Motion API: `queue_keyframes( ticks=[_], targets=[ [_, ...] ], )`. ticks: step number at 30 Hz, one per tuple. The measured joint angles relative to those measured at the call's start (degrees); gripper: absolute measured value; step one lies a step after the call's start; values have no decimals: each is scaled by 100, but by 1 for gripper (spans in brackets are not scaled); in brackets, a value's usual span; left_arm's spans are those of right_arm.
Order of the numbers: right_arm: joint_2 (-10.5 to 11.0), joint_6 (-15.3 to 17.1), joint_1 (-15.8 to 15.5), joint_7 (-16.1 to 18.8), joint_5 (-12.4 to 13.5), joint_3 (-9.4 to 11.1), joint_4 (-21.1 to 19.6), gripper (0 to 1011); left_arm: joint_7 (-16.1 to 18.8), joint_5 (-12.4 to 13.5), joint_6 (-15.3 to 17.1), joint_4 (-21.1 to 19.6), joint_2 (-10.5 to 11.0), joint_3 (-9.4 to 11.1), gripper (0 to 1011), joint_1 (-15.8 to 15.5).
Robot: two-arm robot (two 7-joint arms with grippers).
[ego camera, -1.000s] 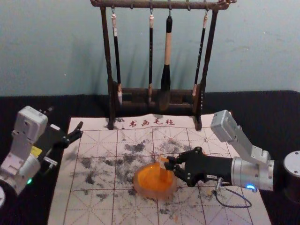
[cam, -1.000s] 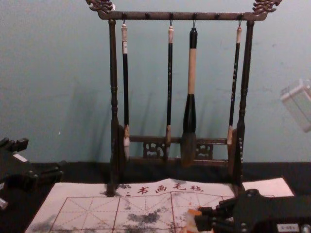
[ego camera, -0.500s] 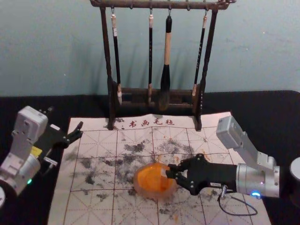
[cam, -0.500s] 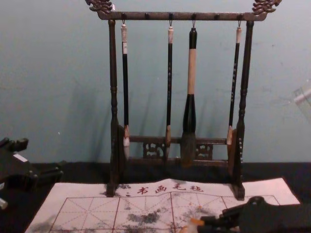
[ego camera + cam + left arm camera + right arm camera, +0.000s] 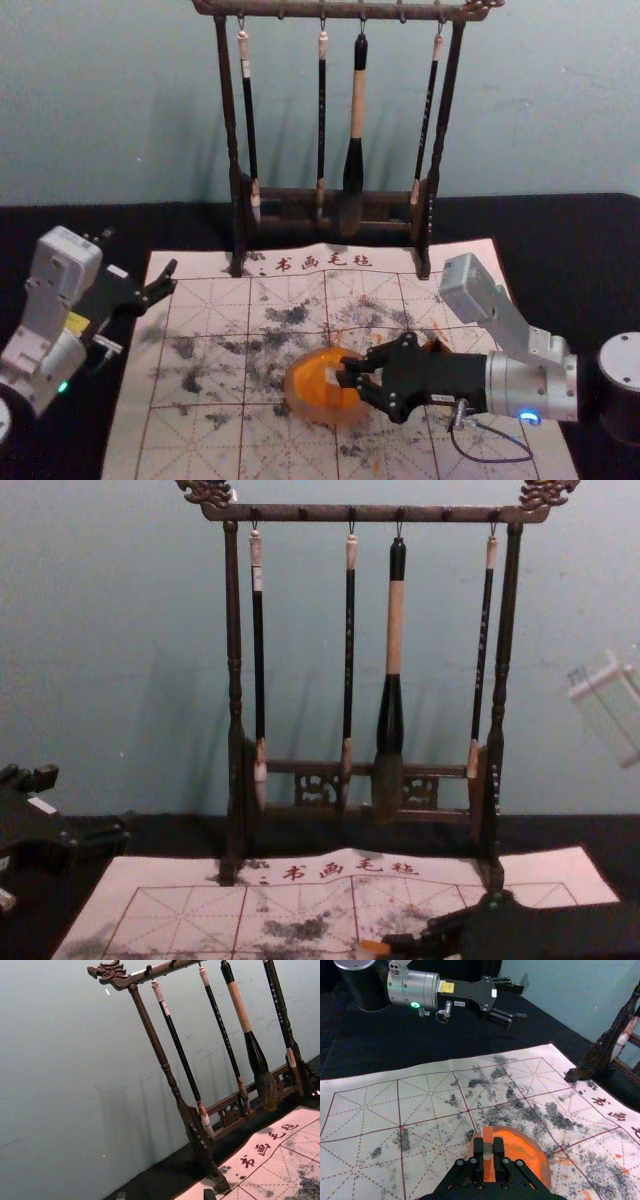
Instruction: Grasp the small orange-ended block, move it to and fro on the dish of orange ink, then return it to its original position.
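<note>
Waiting well off beyond the tips of the right claw [image 5: 345,372], the left claw [image 5: 519,1002] stands wide and holds nothing, likely parked to leave room. Next comes the dish [image 5: 322,418] of orange ink [image 5: 312,374], below and ahead of the right claw's tips, on the practice sheet [image 5: 215,440]. Over it, the small block [image 5: 488,1150] is pinched by its pale middle between those tips, probably so both orange ends stay free for inking. Its long axis runs crosswise to the fingers, seemingly near upright, one end above them, the other toward the ink; I cannot tell whether it touches.
</note>
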Motion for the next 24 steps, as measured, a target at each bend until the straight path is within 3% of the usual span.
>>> queue_keyframes(
  ticks=[11, 24],
  targets=[
    [-194, -17, 212, -3, -116, -90, 264, 83, 0, 0, 0, 0, 0, 0, 1001, 0],
    [-321, -22, 358, -117, -146, -11, 543, 83, 0, 0, 0, 0, 0, 0, 1001, 0]
  ],
)
